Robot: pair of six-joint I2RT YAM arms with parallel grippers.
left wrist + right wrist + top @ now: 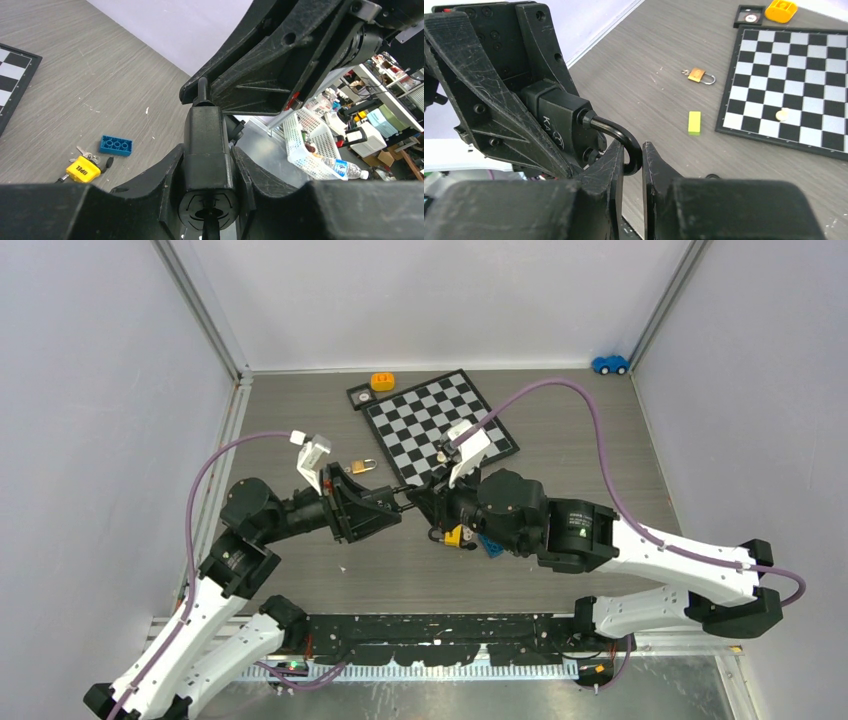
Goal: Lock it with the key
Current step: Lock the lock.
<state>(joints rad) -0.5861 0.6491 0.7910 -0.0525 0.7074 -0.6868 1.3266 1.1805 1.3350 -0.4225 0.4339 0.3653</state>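
Clamping a black padlock (561,125) by its body is the left gripper (207,162). The right gripper (633,155) pinches its shackle (616,132), nearly closed; the key (82,151) is in its keyhole.

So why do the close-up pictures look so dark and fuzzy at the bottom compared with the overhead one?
Top external: soft, even light, faint shadows, everything sharp. Left wrist: the left fingers holding the black padlock crowd the lens, nearly black and soft; the yellow padlock beyond is crisp. Right wrist: same, right fingers murky, chessboard sharp.
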